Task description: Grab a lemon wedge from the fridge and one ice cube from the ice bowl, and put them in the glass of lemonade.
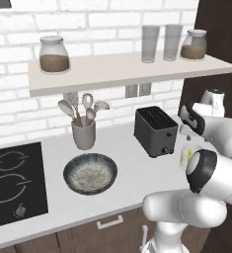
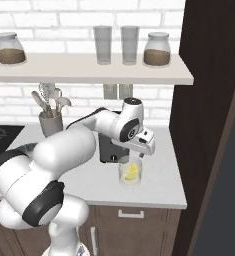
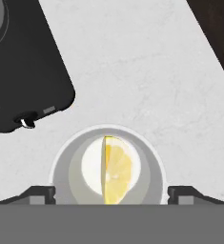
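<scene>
Left base view looked forward and down from behind the arm's left onto the counter (image 1: pixel 127 163) and shelf (image 1: pixel 122 69); right base view faced the same counter from behind its right. Both shared the toaster (image 1: pixel 156 131). Hand view looked straight down, close above the glass (image 3: pixel 108 164).

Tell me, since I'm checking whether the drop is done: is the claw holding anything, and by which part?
Nothing is held. The claw stands open above the glass of lemonade, and the lemon wedge sits inside the glass, free of the fingertips.

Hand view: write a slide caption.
Open gripper poised directly above the glass of lemonade, lemon wedge inside, toaster alongside.
</scene>
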Robot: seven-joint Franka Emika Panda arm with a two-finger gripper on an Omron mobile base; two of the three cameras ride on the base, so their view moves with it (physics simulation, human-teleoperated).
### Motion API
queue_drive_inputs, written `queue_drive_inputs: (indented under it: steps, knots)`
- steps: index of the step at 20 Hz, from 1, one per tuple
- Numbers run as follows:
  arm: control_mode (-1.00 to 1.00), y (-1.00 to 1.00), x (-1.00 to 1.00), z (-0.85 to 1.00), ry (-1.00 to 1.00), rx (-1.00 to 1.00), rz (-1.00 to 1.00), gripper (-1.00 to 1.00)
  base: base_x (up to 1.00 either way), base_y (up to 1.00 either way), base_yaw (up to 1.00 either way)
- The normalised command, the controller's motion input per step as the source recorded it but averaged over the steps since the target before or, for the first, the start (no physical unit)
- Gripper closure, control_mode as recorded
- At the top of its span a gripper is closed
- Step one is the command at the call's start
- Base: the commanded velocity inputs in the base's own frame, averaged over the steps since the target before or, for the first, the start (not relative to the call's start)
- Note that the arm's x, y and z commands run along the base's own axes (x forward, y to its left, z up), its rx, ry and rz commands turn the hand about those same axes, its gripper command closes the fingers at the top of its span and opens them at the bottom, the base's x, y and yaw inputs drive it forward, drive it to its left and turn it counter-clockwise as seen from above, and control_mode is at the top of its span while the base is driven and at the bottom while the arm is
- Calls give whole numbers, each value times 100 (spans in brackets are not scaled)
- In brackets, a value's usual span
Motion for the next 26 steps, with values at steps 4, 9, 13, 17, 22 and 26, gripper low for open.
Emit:
queue_drive_inputs:
  steps: [4, 9, 13, 17, 22, 26]
  knots:
    - [-100, 0, 0, 0, 0, 0, 0, -100, 0, 0, 0]
    - [-100, 0, -12, 34, -10, 5, 2, -100, 0, 0, 0]
    - [-100, 4, -48, 31, -14, 4, 7, -100, 0, 0, 0]
    - [-100, 30, -58, 15, -3, 0, 12, -100, 0, 0, 0]
    - [-100, 47, -52, 14, -7, 0, 13, -100, 0, 0, 0]
    - [-100, 62, -31, 15, -5, 0, 16, -100, 0, 0, 0]
